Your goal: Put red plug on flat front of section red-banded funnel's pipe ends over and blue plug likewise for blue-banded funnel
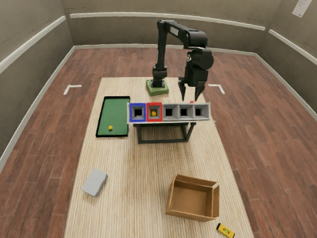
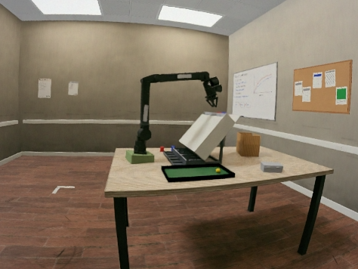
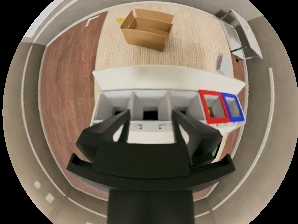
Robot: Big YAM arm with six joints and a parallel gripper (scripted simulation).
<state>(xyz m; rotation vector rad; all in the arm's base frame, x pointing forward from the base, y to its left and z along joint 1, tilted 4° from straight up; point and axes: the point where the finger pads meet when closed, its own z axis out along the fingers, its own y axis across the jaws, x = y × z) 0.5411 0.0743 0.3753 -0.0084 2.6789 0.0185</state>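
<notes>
A row of funnels tops the white sloped cover. The blue-banded funnel is at its left end. The red-banded funnel beside it has a yellow marble in its mouth. Another yellow marble lies in the green tray. The red plug stands on the table behind the dark sectioned tray, and the blue plug is on the tray. My gripper hangs open and empty above the plain funnels at the right of the row.
A cardboard box stands at the front right. A grey block lies at the front left. A small yellow tool lies near the front edge. The arm's green base is behind the funnel stand.
</notes>
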